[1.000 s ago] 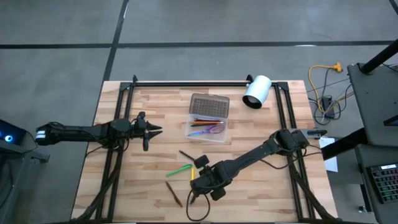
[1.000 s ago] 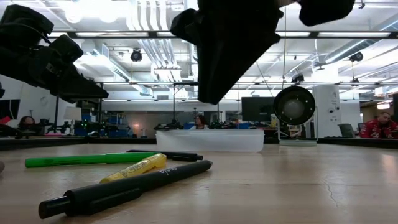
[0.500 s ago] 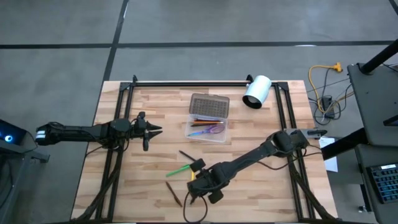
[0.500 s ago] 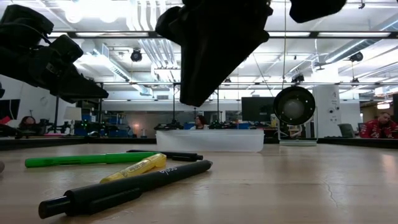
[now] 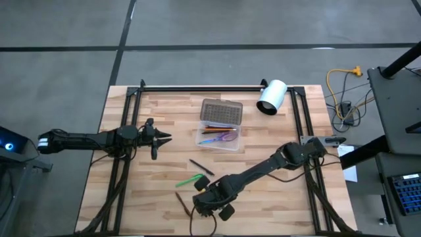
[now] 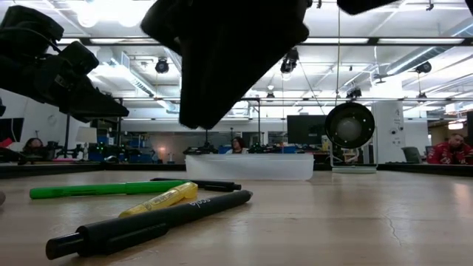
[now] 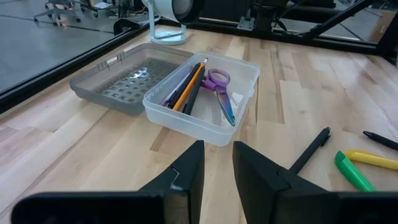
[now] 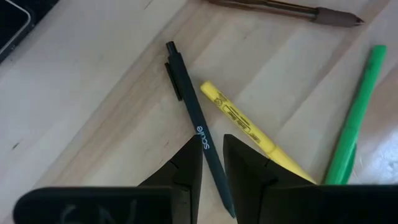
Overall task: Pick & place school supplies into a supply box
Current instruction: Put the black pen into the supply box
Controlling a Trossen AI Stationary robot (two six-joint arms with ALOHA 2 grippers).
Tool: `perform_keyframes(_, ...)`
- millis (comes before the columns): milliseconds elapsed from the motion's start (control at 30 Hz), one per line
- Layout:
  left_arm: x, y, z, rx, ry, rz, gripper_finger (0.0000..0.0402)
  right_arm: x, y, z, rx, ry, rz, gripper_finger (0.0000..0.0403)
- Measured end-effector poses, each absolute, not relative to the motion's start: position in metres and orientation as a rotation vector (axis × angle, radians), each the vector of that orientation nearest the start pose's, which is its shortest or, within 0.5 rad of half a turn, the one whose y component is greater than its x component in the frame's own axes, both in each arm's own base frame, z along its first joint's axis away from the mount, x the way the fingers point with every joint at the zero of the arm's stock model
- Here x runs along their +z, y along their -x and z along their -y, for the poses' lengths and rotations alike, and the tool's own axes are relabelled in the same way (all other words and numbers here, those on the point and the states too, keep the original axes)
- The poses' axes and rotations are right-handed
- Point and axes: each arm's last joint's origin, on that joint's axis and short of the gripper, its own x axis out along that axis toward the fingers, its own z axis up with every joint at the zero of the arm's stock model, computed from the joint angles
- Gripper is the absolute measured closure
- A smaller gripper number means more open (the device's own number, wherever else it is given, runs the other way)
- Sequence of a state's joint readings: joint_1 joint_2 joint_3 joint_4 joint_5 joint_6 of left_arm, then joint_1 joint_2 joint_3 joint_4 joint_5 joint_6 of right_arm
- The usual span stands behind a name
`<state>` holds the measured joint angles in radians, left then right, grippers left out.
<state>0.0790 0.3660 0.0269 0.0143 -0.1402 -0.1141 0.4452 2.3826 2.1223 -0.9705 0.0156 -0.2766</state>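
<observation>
Right gripper (image 8: 212, 163), fingers narrowly parted and empty, hovers over the dark pen (image 8: 198, 129) lying flat on the table (image 5: 276, 131) beside the yellow marker (image 8: 245, 129); judged light, rigid, slick and prone to roll, best pinched mid-barrel; left gripper (image 7: 217, 168) waits, narrowly parted, near the box (image 7: 205, 102).

Light wood table (image 5: 276, 145), clear supply box (image 7: 205, 118) with grey dotted lid (image 7: 127, 81), purple scissors (image 7: 221, 87), plus yellow (image 8: 249, 134), green (image 8: 354, 118), black (image 8: 196, 121), brown (image 8: 286, 7) pens.
</observation>
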Motion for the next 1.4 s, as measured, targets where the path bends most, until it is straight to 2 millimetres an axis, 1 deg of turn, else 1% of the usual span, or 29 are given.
perform_keyframes(200,0.142,-0.115,-0.013,0.236,0.103,-0.313,0.0332,0.182,-0.451,-0.209,0.547,0.541,-1.181,0.0346)
perform_keyframes(433,0.142,-0.115,-0.013,0.236,0.103,-0.312,0.0332,0.182,-0.454,-0.201,0.509,0.511,-1.189,0.0346)
perform_keyframes(567,0.142,-0.115,-0.013,0.236,0.102,-0.312,0.0332,0.183,-0.456,-0.196,0.528,0.545,-1.181,0.0346)
perform_keyframes(733,0.142,-0.115,-0.013,0.236,0.103,-0.312,0.0332,0.182,-0.455,-0.197,0.559,0.585,-1.181,0.0346)
perform_keyframes(933,0.142,-0.115,-0.013,0.236,0.103,-0.312,0.0332,0.176,-0.449,-0.194,0.574,0.607,-1.261,0.0346)
perform_keyframes(1233,0.142,-0.115,-0.013,0.236,0.103,-0.312,0.0332,0.166,-0.444,-0.195,0.638,0.684,-1.275,0.0346)
perform_keyframes(1400,0.142,-0.115,-0.013,0.236,0.103,-0.313,0.0332,0.166,-0.445,-0.195,0.649,0.699,-1.263,0.0346)
